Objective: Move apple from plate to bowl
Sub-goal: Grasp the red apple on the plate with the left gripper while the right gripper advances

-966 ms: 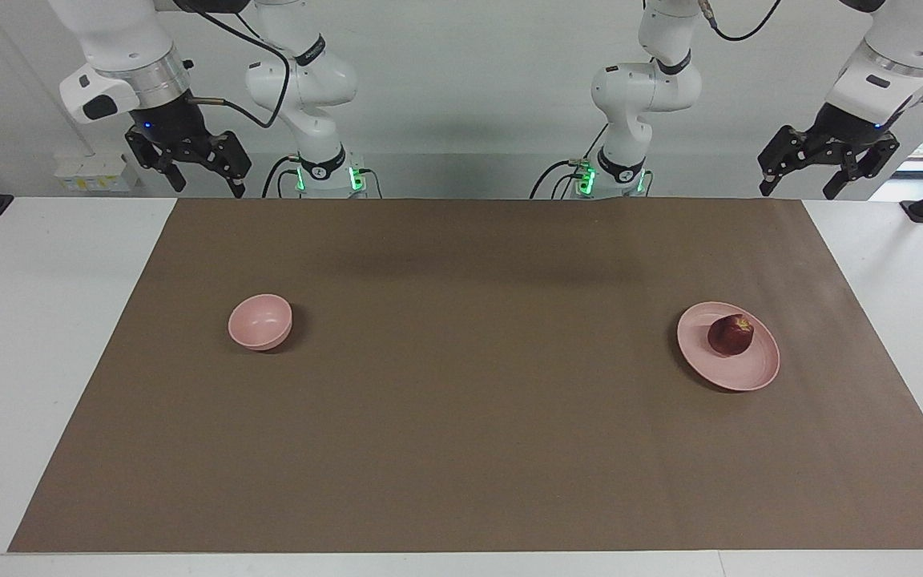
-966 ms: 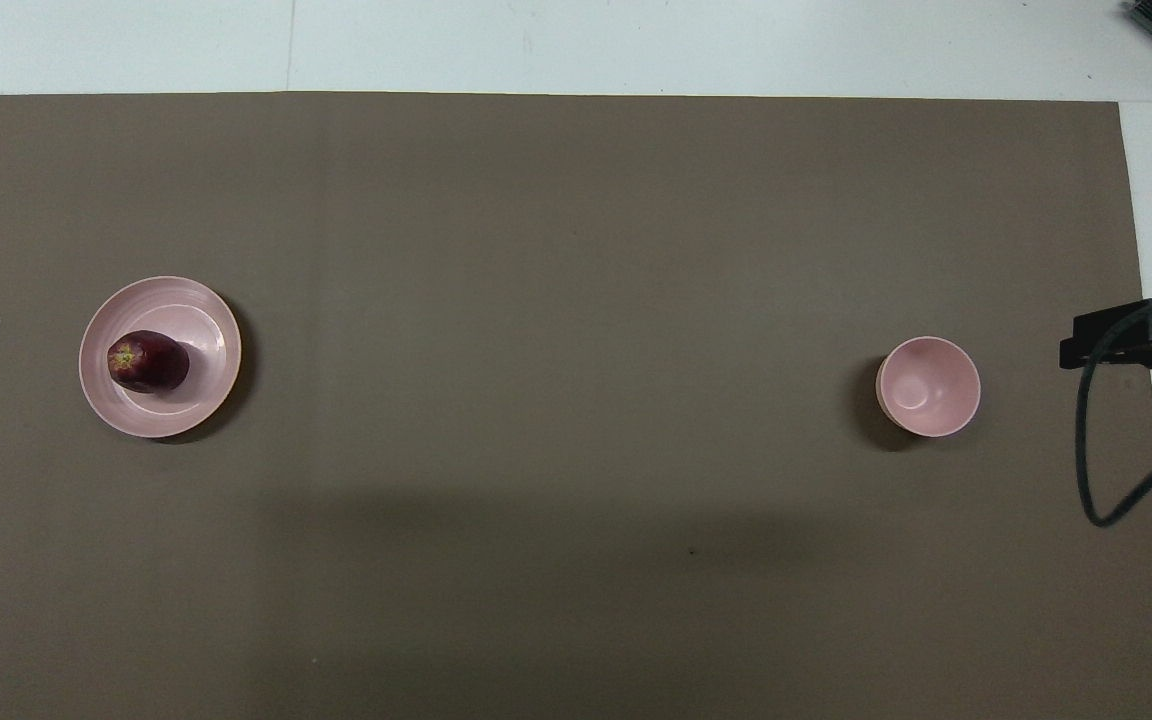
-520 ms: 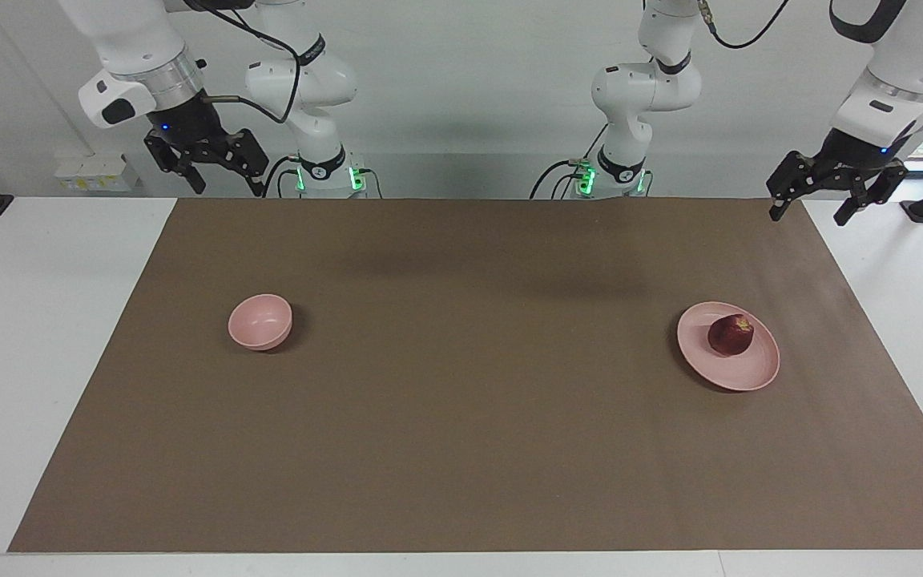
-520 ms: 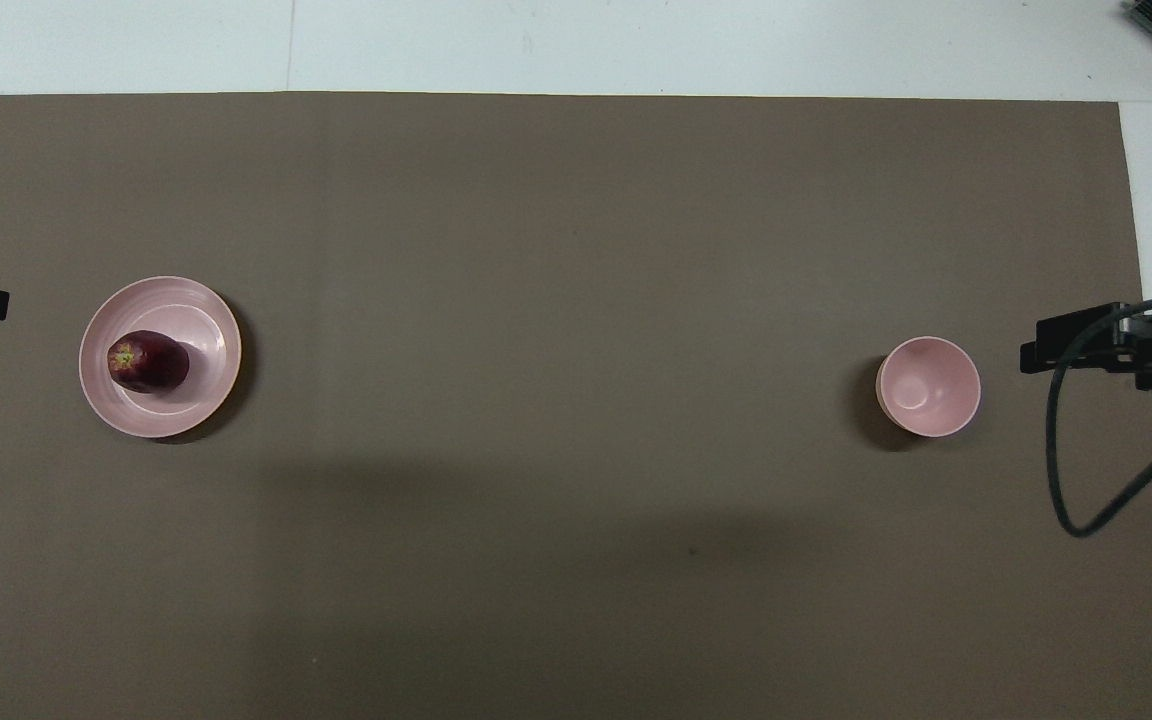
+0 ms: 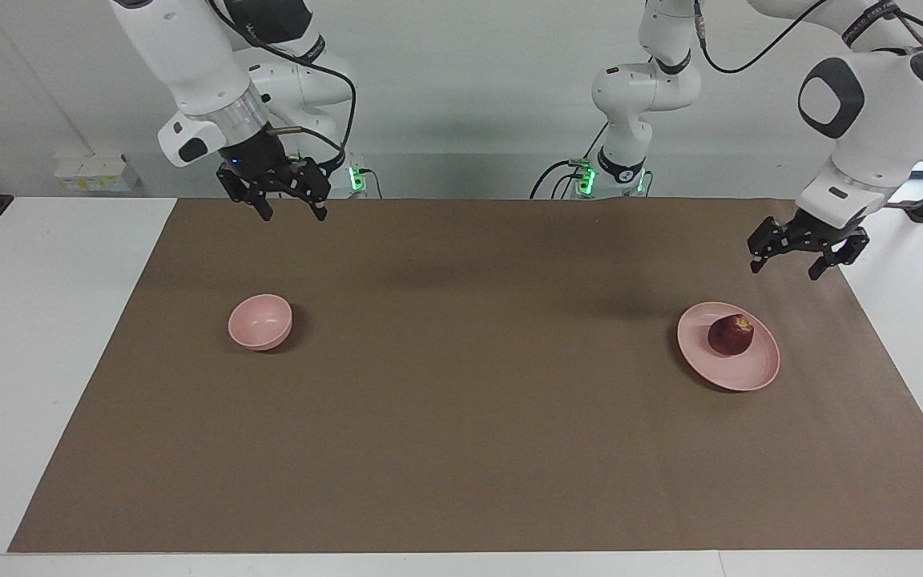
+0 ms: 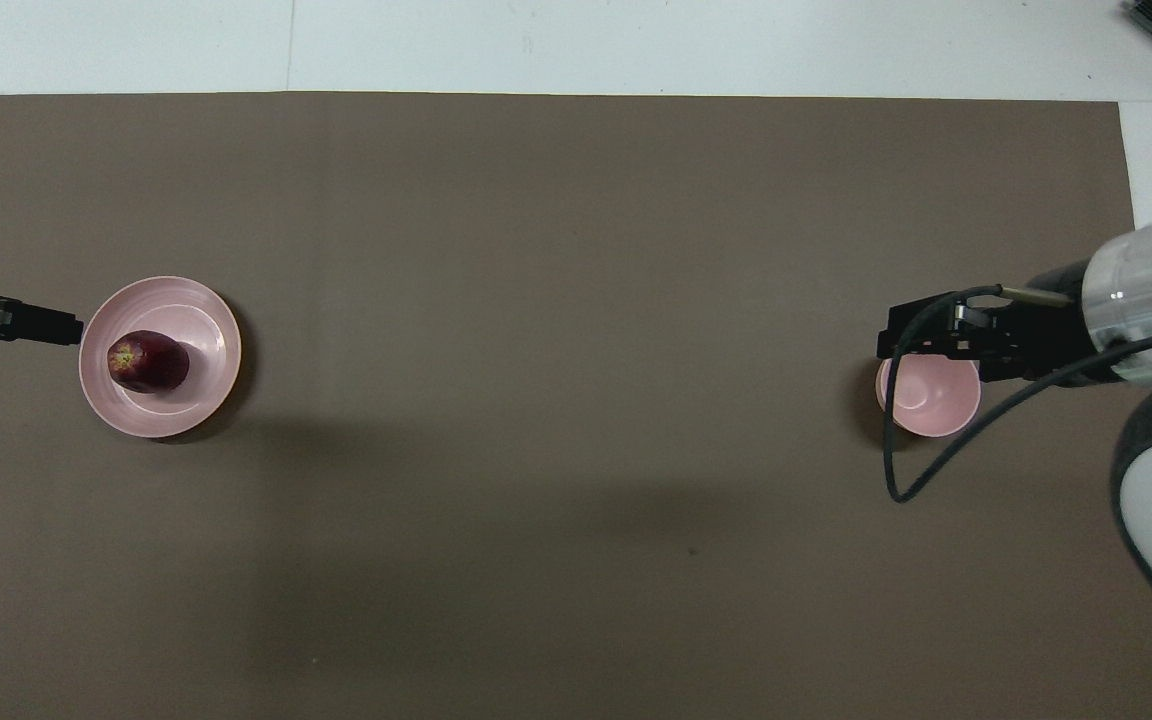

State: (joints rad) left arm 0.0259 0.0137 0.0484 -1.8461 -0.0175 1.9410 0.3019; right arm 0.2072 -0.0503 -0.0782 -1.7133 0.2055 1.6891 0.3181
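— Apple (image 5: 731,334) location?
— On your pink plate (image 5: 742,373), toward the left arm's end of the brown mat (image 5: 461,417). The bowl (image 5: 259,321) sits well apart, toward the right arm's end.
— Grippers?
— Left gripper (image 5: 785,264) is up beside the plate, fingers spread, holding nothing. Right gripper (image 5: 292,211) is raised near the bowl, likewise spread and empty.

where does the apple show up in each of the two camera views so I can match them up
Facing view: the apple sits on the plate, at the picture's right, toward the left arm's end of the table.
Overhead view: the apple sits on the plate, at the picture's left edge, mid-height.
Shared landmark: the bowl, on the brown mat at the right arm's end, shows at the right of the overhead view.
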